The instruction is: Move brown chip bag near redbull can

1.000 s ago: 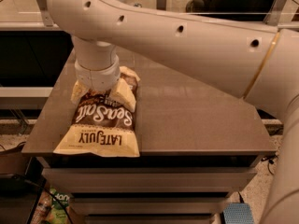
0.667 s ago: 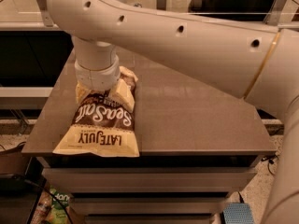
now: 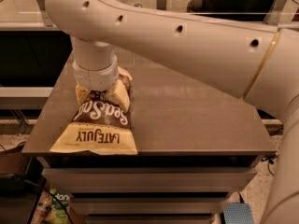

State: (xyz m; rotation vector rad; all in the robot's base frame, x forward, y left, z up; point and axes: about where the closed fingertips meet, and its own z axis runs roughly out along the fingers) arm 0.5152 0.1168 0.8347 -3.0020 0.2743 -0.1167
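The brown chip bag (image 3: pixel 100 125) lies flat on the left part of the table (image 3: pixel 187 120), its pale "LATE JULY" end toward the front edge. My gripper (image 3: pixel 99 93) is down on the bag's far end, under the white wrist (image 3: pixel 96 71), which hides most of it. The large white arm (image 3: pixel 187 41) crosses the whole upper view. The redbull can is out of view or hidden behind the arm.
The brown table top ends close in front of the bag and at the left by the bag's corner. Drawers or shelves (image 3: pixel 149 181) sit below the front edge. Colourful packages (image 3: pixel 56 209) lie on the floor at lower left.
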